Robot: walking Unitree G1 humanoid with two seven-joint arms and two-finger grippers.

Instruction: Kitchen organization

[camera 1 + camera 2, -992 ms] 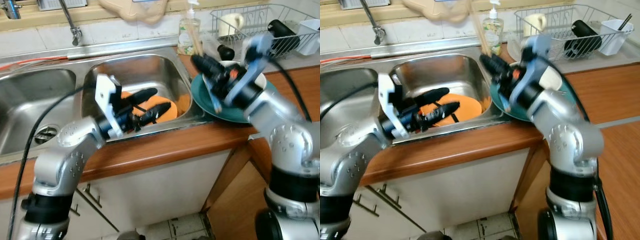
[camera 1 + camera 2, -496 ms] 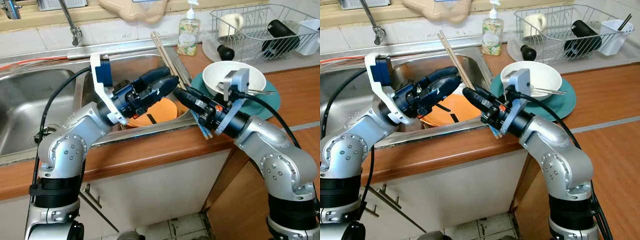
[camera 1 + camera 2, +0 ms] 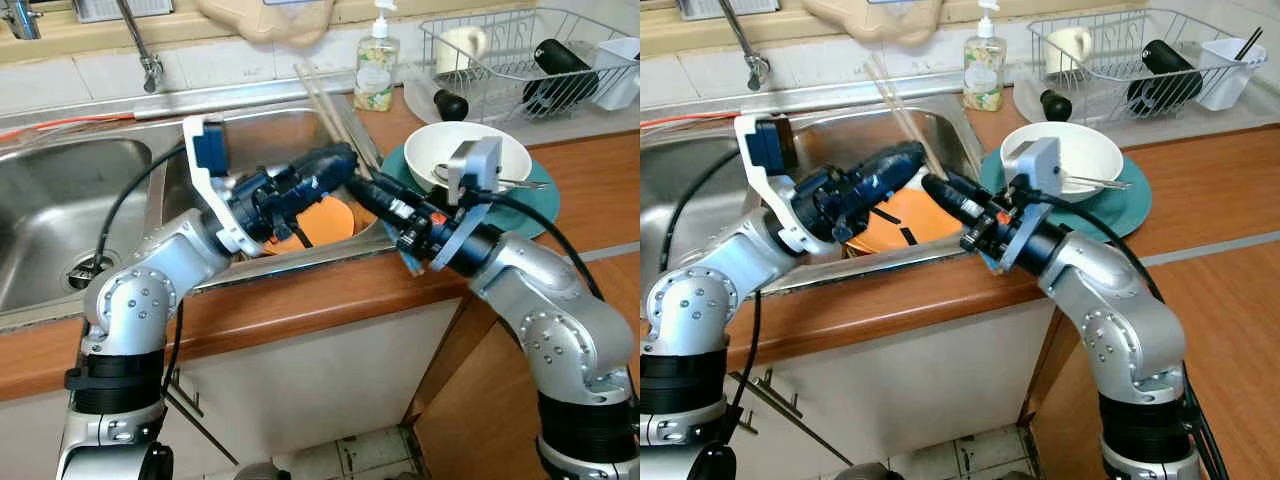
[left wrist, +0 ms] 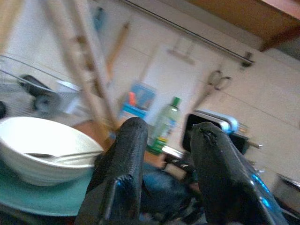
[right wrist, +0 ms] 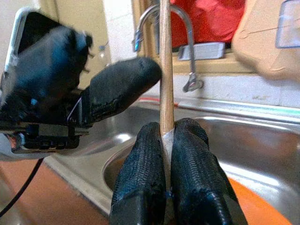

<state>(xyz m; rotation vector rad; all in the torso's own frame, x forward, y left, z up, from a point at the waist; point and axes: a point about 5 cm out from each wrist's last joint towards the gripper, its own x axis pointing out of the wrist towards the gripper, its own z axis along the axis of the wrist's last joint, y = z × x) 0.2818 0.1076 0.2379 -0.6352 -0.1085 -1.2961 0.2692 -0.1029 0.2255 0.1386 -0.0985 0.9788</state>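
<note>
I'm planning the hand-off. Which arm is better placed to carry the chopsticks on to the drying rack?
Probably the right. The right gripper is shut on the chopsticks, and the drying rack stands on its side. The left gripper is open over the sink.

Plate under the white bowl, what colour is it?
Teal green; the plate shows best in the right eye view.

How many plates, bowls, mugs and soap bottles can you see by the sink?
Plates: 2, an orange plate in the sink and a green plate on the counter
Bowls: 1, a white bowl on the green plate
Mugs: 1, a mug in the rack
Soap bottles: 1, a soap bottle
Total: 5
</note>
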